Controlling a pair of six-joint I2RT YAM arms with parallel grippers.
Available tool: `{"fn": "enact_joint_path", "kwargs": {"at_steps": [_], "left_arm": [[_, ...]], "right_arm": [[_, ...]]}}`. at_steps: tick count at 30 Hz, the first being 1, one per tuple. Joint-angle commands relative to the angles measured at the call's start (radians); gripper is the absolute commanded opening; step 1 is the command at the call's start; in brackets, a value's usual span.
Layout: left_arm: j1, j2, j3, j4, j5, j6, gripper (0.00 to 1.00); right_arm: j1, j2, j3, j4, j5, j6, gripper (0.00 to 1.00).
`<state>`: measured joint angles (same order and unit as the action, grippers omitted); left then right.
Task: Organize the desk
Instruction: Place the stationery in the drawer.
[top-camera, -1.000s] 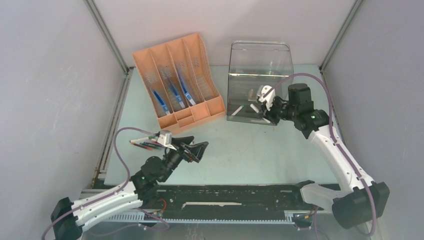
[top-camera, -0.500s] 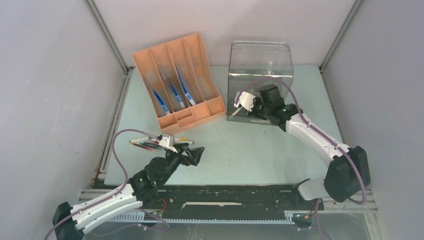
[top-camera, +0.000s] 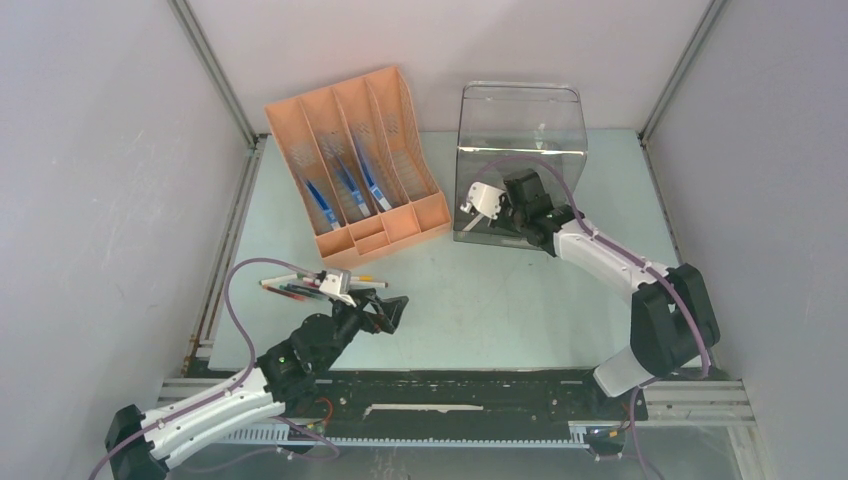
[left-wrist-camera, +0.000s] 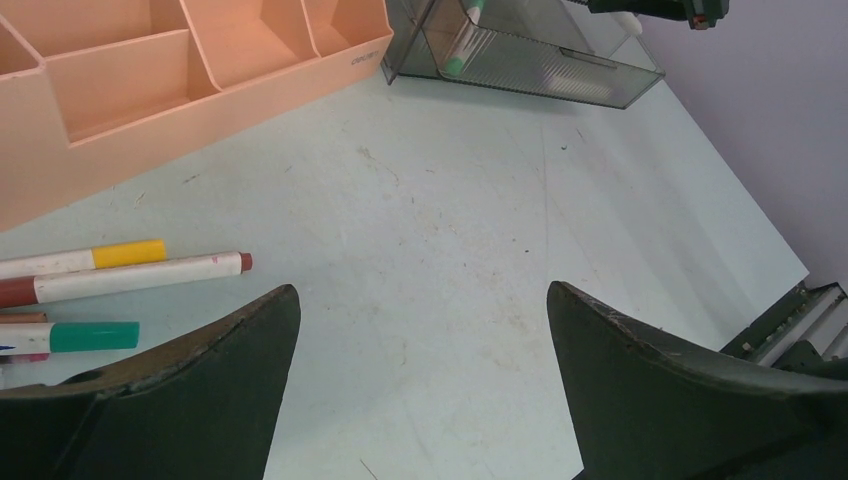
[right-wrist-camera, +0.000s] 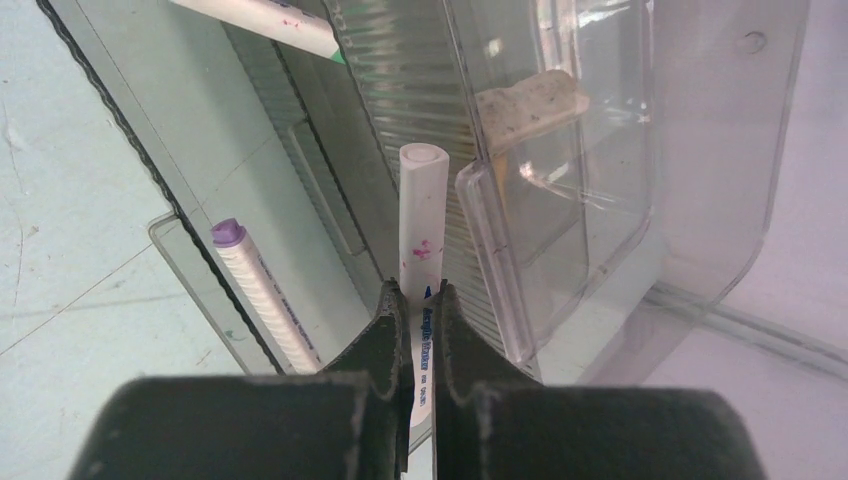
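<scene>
Item 1. Black rail strip (top-camera: 450, 395): lies behind the left gripper (left-wrist-camera: 420, 290), along the front edge of the desk (top-camera: 500, 300).

Item 2. Left gripper: low over the near left part of the desk, jaws spread wide with nothing between them, pointing toward the far right corner.

Item 3. Loose markers (left-wrist-camera: 130, 278): a small row flat on the desk just to the left of the left gripper, apart from its fingers, long axes crossing its line of reach.

Item 4. Desk: pale mint, flat, under both claws, long axis appearing to run left to right. Ahead and to the right of the left gripper the surface is bare as far as the right-hand edge and its rail.

Item 5. Peach file sorter (top-camera: 350, 160): ahead-left of the left gripper, slots angled toward the far left corner, blue pens (top-camera: 320, 200) inside.

Item 6. Clear box (top-camera: 520, 110): at the far edge, ahead-right of the left gripper, enclosing the right gripper (right-wrist-camera: 414, 290).

Item 7. Right gripper: jaws pinched tight on a white marker (right-wrist-camera: 420, 200), whose long axis runs straight out from the fingertips into the box. To its left lies a purple-capped marker (right-wrist-camera: 250, 285); farther ahead-left, a green-tipped marker (right-wrist-camera: 270, 18); ahead-right, a pale block (right-wrist-camera: 530, 100).
</scene>
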<state>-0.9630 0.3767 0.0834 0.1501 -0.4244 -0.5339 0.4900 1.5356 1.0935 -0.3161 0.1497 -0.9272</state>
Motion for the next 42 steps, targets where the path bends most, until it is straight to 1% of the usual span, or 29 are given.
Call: {"fn": "enact_joint_path", "kwargs": {"at_steps": [1,6,9,10,11,12,15,17,22,25,26,27,29,31,33,36,39,42], "left_arm": [[0.007,-0.006,0.022,0.001,-0.008,-0.016,1.0],[0.007,-0.002,0.028,0.003,-0.005,-0.02,1.0],[0.007,0.001,0.029,0.004,0.003,-0.03,1.0],[0.007,0.001,0.029,0.005,0.006,-0.033,1.0],[0.007,0.001,0.029,0.005,0.007,-0.037,1.0],[0.007,0.001,0.029,0.002,0.009,-0.04,1.0],[0.009,0.001,0.034,-0.015,0.015,-0.051,1.0],[0.009,0.003,0.039,-0.029,0.019,-0.059,1.0],[0.018,0.011,0.044,-0.048,0.042,-0.089,1.0],[0.034,0.02,0.056,-0.08,0.062,-0.117,1.0],[0.042,0.022,0.06,-0.09,0.072,-0.127,1.0],[0.05,0.022,0.065,-0.105,0.08,-0.14,1.0],[0.073,0.024,0.077,-0.131,0.094,-0.168,1.0],[0.103,0.029,0.086,-0.144,0.111,-0.191,1.0],[0.131,0.035,0.096,-0.177,0.131,-0.204,1.0],[0.156,0.053,0.127,-0.234,0.106,-0.236,1.0],[0.169,0.085,0.168,-0.306,0.06,-0.284,0.99],[0.173,0.132,0.217,-0.377,0.019,-0.336,0.97]], "right_arm": [[0.017,0.004,0.045,0.055,0.022,-0.032,0.04],[0.027,0.026,0.045,0.066,0.034,-0.063,0.05],[0.035,0.049,0.044,0.066,0.05,-0.067,0.08],[0.036,0.056,0.044,0.07,0.059,-0.065,0.11],[0.038,0.063,0.046,0.076,0.07,-0.062,0.16],[0.038,0.067,0.045,0.079,0.077,-0.058,0.24],[0.043,0.055,0.045,0.058,0.074,-0.032,0.51],[0.051,0.025,0.045,0.022,0.057,0.0,0.6],[0.067,-0.103,0.045,-0.103,-0.026,0.097,0.63],[0.069,-0.197,0.044,-0.207,-0.126,0.174,0.63],[0.064,-0.23,0.043,-0.242,-0.213,0.206,0.63],[0.06,-0.259,0.043,-0.281,-0.259,0.239,0.63],[0.036,-0.315,0.031,-0.344,-0.508,0.282,0.64],[0.007,-0.374,-0.016,-0.355,-0.72,0.271,0.66],[-0.019,-0.432,-0.065,-0.344,-0.834,0.246,0.69],[-0.051,-0.472,-0.1,-0.316,-0.866,0.238,0.7],[-0.066,-0.467,-0.104,-0.322,-0.84,0.224,0.7],[-0.052,-0.463,-0.104,-0.328,-0.808,0.211,0.7]]}}
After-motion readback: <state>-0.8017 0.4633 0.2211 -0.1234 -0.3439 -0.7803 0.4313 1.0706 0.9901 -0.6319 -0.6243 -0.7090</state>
